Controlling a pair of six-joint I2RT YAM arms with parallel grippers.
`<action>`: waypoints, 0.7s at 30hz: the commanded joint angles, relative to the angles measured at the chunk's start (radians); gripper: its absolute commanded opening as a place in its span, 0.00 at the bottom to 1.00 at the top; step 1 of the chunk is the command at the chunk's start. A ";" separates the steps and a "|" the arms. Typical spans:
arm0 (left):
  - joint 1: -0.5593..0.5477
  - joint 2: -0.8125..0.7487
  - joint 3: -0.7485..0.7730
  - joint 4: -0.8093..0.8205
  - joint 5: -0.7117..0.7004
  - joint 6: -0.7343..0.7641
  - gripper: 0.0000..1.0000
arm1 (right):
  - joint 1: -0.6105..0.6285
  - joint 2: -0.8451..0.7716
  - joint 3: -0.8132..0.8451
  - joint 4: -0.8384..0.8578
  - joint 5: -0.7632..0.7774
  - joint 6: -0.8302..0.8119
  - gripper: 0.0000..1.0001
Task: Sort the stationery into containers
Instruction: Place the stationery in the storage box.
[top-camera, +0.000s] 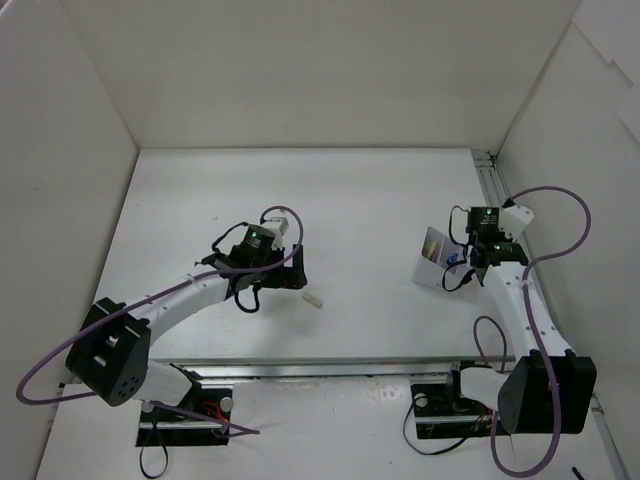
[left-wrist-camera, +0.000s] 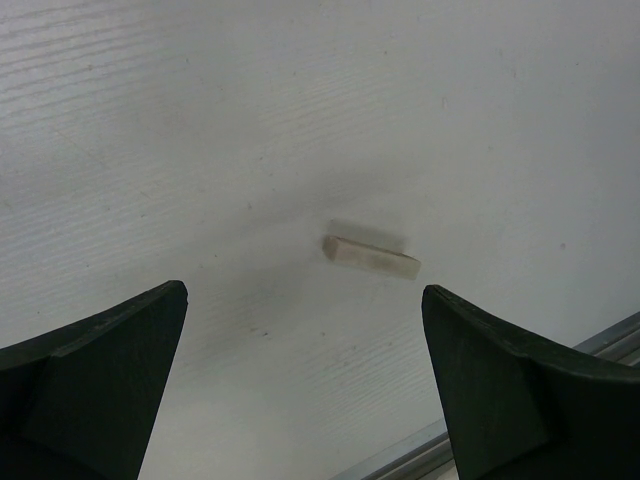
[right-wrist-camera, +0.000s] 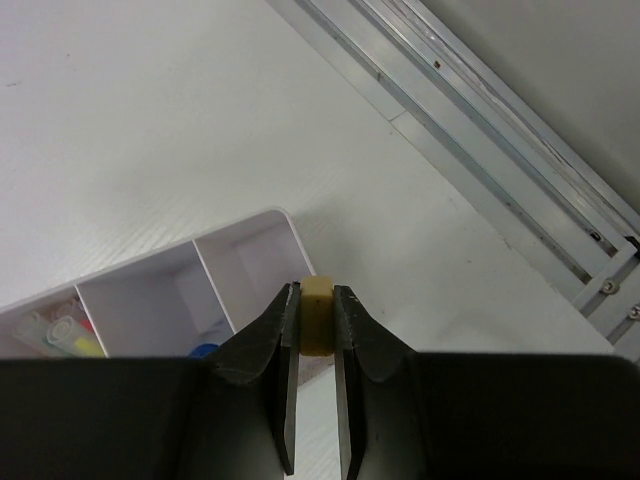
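A tiny beige piece (top-camera: 313, 298) lies on the white table; in the left wrist view it (left-wrist-camera: 370, 258) lies just ahead of my left gripper (left-wrist-camera: 304, 291), which is wide open and empty above the table (top-camera: 293, 274). My right gripper (right-wrist-camera: 317, 318) is shut on a small tan block (right-wrist-camera: 317, 312) and holds it over the near corner of the white compartmented box (right-wrist-camera: 240, 228). The box (top-camera: 437, 258) holds coloured pens (right-wrist-camera: 55, 335) in one end compartment, and a blue cap (right-wrist-camera: 205, 350) shows by my finger. In the top view my right gripper (top-camera: 460, 265) is at the box's right side.
An aluminium rail (right-wrist-camera: 480, 150) runs along the table's right side behind the box. Another rail (left-wrist-camera: 600, 340) runs along the table's front edge near the beige piece. White walls enclose the table on three sides.
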 joint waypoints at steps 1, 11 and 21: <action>-0.017 0.005 0.068 0.042 0.021 0.023 1.00 | -0.019 0.025 -0.003 0.100 -0.048 -0.014 0.00; -0.071 0.031 0.096 0.012 -0.017 0.057 1.00 | -0.041 0.106 -0.015 0.147 -0.200 -0.011 0.11; -0.103 0.062 0.126 -0.007 -0.046 0.069 1.00 | -0.045 -0.055 -0.067 0.138 -0.174 -0.004 0.56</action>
